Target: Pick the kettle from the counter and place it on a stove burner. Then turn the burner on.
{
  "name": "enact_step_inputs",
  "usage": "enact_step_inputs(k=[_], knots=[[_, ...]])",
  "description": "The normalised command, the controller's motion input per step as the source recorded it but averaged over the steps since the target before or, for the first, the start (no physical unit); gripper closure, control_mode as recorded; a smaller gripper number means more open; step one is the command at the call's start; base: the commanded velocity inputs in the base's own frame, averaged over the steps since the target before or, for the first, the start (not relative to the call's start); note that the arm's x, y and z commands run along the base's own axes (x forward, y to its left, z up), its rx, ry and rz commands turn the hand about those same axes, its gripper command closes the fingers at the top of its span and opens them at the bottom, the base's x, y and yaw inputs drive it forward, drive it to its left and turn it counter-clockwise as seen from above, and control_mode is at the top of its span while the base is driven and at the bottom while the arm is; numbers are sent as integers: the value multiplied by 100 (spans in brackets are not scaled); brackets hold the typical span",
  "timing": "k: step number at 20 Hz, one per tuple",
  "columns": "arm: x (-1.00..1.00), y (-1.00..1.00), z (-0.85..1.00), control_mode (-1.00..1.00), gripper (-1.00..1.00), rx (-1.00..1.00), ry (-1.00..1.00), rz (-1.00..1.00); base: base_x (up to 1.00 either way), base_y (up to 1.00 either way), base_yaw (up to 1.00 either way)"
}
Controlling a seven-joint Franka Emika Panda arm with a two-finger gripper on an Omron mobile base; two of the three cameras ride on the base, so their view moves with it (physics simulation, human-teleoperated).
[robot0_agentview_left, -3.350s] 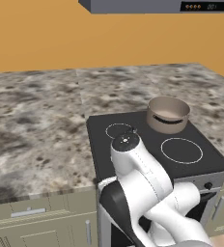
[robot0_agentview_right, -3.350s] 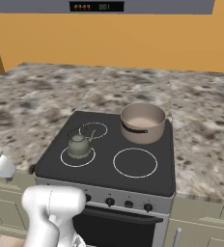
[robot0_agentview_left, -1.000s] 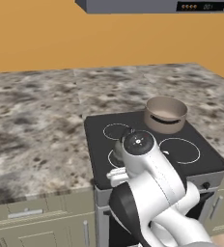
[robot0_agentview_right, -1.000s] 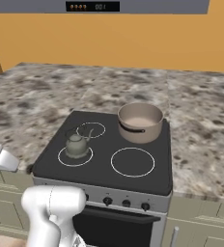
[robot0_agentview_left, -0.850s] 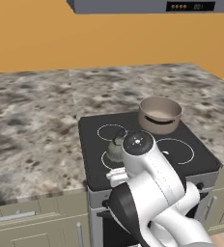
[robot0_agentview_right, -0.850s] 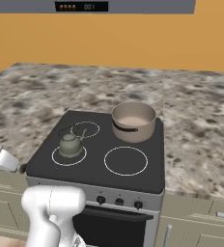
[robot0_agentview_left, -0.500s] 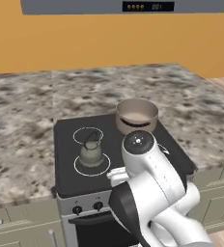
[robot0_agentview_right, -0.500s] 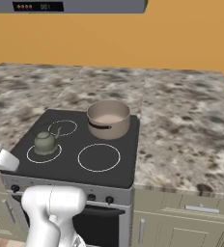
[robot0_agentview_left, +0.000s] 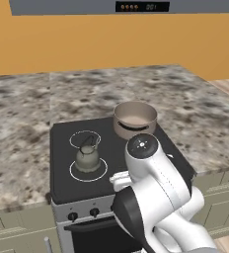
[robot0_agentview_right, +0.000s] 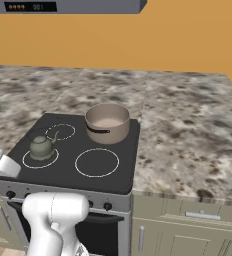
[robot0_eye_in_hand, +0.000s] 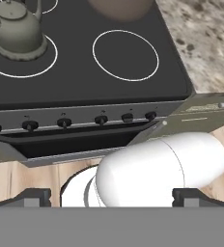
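- So the big change over the last second or so: the whole picture slid sideways in both base views. That's the base driving, not the stuff moving. The cooktop (robot0_agentview_left: 62, 148) went from the right half of the left base view to the centre, and in the right base view it drifted toward the left.
- The kettle (robot0_agentview_left: 87, 157) hasn't budged relative to the stove. It sits inside the big white ring, the stove burner (robot0_agentview_left: 89, 169), at the front left of the glass. In the hand view it's in the upper left corner (robot0_eye_in_hand: 17, 31).
- My read: the placing half looks done, and the base is lining up for the knob row (robot0_eye_in_hand: 65, 123) along the stove's front edge. Turning the burner on is what's left.
- The gripper (robot0_eye_in_hand: 111, 195) is spread as wide as it goes and has nothing in it. Just the two dark tips poke up at the bottom of the hand view.
- The tan pot (robot0_agentview_left: 135, 118) is on the back right ring, clear of the kettle.
- Hard to make out: which knob belongs to the kettle's ring. No markings I can read, they're just small dark blobs.
- In the left base view the arm's white body covers the front right of the stove, so the ring there is hidden.
- The countertop (robot0_agentview_right: 188, 125) around the stove is cut off at the frame edges.
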Motion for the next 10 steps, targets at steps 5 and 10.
enact_step_inputs(k=[5,10], knots=[[0,3,0,-100,-100,0,0,0,0,0,0],[-5,38,0,-100,-100,0,0,0,0,0,0]])
